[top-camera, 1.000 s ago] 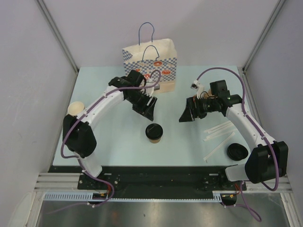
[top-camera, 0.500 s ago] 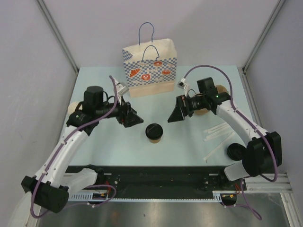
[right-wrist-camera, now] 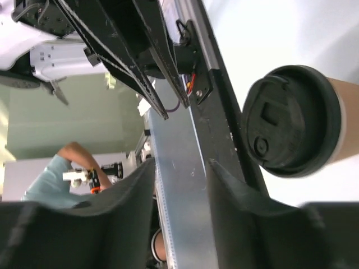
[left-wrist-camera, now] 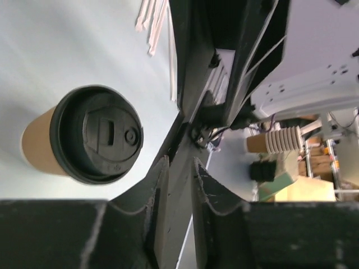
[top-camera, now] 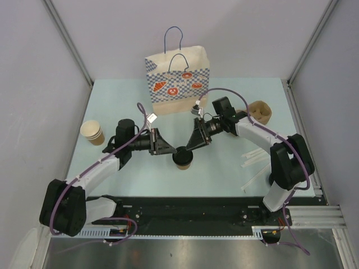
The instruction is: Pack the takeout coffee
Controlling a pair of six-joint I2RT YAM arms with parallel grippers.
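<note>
While the pale table and the patterned paper bag at its far edge are the largest elements, packing is judged barely begun. The takeout coffee stands upright, lid on, at the table's centre, outside the bag and well apart from it. Gripping, lifting and lowering it into the bag all remain.

The left gripper lies just beside the cup on its left, and the right gripper just beside it on its right. In the wrist views the left fingers are parted by a narrow gap and the right fingers are moderately apart. Neither pair holds anything.

Half a second earlier both grippers stood farther from the cup. A second earlier the left one was near the bag.
</note>
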